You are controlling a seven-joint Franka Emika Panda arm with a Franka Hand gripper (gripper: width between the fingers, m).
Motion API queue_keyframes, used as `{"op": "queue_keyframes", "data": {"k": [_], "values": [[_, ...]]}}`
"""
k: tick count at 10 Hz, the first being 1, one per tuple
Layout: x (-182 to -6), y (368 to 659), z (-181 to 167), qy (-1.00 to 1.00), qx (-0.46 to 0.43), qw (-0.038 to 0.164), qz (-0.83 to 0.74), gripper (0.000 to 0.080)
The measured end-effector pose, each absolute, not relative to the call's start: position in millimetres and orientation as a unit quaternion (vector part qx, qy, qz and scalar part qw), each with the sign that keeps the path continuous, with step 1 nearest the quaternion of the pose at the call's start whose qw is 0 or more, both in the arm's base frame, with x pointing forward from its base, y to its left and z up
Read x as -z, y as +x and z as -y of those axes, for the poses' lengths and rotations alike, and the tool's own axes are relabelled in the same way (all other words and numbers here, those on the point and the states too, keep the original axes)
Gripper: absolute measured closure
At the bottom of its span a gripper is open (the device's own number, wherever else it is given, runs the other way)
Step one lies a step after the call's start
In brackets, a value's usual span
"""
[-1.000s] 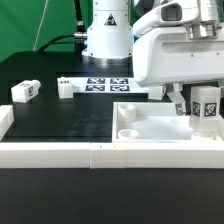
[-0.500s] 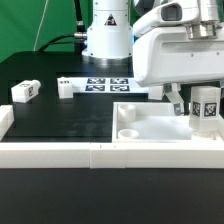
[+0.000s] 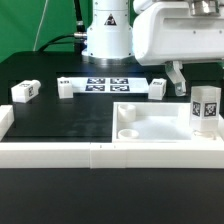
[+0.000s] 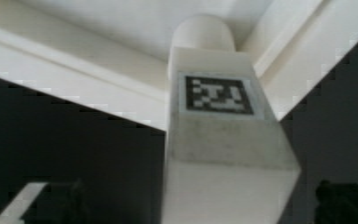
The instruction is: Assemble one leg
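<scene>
Black matte table (image 3: 60, 115) before a green backdrop (image 3: 30, 25), with the white robot base (image 3: 105, 35) at the far edge. Gripper (image 4: 190, 203) hanging just above the leg (image 3: 205, 108), spread wide. In the wrist view, dark fingers (image 4: 30, 200) on either side of the block, gaps between, nothing gripped. Leg upright and free on the large white panel (image 3: 150, 140), at its near corner toward the exterior view's right, tag facing the exterior camera. Cannot tell whether seated in a recess. Two round recesses (image 3: 128, 131) showing at the panel's opposite side.

Marker board (image 3: 105, 83) flat on the table in front of the base. Second leg (image 3: 66, 87) at its end toward the exterior view's left, third leg (image 3: 157, 86) at its other end, near the visible finger but apart from it. Fourth leg (image 3: 25, 90) lying well off toward the exterior view's left. Long white front rail (image 3: 100, 155) along the near edge, touching the panel's front. Shorter side rail (image 3: 5, 120) at the exterior view's left.
</scene>
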State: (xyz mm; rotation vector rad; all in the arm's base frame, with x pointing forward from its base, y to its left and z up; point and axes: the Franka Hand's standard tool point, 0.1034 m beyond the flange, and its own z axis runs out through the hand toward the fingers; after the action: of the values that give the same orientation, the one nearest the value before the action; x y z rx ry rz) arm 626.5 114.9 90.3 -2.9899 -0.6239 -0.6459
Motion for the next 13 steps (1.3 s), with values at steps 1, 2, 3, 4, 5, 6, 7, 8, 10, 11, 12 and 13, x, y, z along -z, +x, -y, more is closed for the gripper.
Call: {"op": "queue_keyframes", "data": {"k": [1,2,3,4,5,6,7,8,10,11,12,13], "values": [[-90.8,627,-115,-0.958,0.206,0.01,0.2,0.015],[-86.2,622,-116,-0.965,0.17,0.011,0.197,0.015],[-85.9,621,-118,-0.976,0.108,0.009,0.188,0.015],[-86.1,622,-119,-0.98,0.07,0.006,0.187,0.015],[-84.5,618,-119,-0.982,0.016,0.003,0.188,0.015],[-83.1,619,-118,-0.982,-0.018,0.002,0.188,0.015],[-81.1,622,-118,-0.982,-0.018,0.002,0.189,0.015],[-80.9,621,-119,-0.982,-0.018,0.002,0.189,0.015],[-80.8,621,-119,-0.982,-0.018,0.002,0.189,0.0288],[-80.8,621,-119,-0.982,-0.018,0.002,0.189,0.0445],[-80.6,621,-118,-0.982,-0.018,0.002,0.189,0.0509],[-80.6,621,-118,-0.982,-0.018,0.002,0.189,0.0509]]}}
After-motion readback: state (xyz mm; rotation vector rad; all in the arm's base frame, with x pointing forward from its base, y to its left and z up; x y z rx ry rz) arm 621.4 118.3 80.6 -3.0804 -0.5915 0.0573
